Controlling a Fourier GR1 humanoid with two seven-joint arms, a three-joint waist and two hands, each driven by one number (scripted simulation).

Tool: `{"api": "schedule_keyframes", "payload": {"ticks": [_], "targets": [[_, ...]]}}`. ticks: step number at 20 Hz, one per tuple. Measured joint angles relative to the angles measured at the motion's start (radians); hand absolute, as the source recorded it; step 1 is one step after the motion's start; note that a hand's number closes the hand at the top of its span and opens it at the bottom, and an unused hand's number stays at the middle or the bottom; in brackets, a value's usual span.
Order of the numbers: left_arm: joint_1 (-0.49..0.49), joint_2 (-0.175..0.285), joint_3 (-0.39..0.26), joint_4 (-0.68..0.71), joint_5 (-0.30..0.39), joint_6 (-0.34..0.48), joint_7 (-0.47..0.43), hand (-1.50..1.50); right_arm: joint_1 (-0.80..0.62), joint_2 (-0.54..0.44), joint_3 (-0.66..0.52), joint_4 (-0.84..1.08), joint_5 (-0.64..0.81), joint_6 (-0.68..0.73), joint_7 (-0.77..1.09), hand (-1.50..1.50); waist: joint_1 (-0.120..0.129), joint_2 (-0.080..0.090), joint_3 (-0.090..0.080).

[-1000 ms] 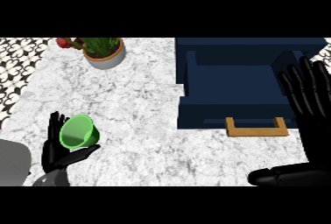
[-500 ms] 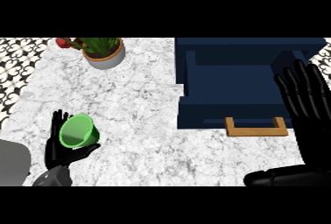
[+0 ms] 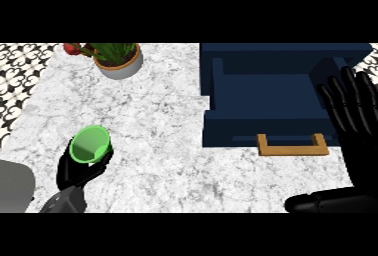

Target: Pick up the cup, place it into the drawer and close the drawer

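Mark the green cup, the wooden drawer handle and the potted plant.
Green cup (image 3: 90,146): head view, its inner wall.
Wooden U-shaped drawer handle (image 3: 292,151): head view, its front bar.
Potted plant in pale pot (image 3: 118,71): head view, the pot's side.

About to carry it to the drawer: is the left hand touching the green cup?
Touching. The head view shows the left hand curled round the green cup, with no gap between them.

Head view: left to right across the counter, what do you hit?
Left hand curled round the green cup → open navy drawer → right hand, open, over the drawer's right side. Potted plant left out: it overlaps the cup's span.
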Motion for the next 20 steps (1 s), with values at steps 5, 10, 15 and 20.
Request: {"api": "schedule_keyframes", "payload": {"ticks": [5,10,15,20], "targets": [[-0.015,0.003,-0.001,0.003,-0.009,0.025,-0.045,1.50,-0.014,0.001,0.002,-0.005,0.010,-0.011,0.010,-1.50,-0.001,0.001,0.000],[-0.027,0.008,0.001,-0.001,-0.021,0.059,-0.081,1.50,-0.013,0.001,-0.009,0.017,0.008,-0.006,-0.013,-1.50,-0.002,0.001,0.000],[-0.016,-0.023,-0.034,-0.039,-0.046,0.071,-0.095,1.50,-0.019,0.001,-0.004,0.020,0.011,-0.005,-0.009,-1.50,0.002,0.000,0.000],[-0.012,-0.040,-0.063,-0.137,-0.044,0.059,-0.079,1.50,-0.011,-0.004,-0.010,0.012,0.005,-0.004,0.002,-1.50,0.006,-0.003,0.001]]}}
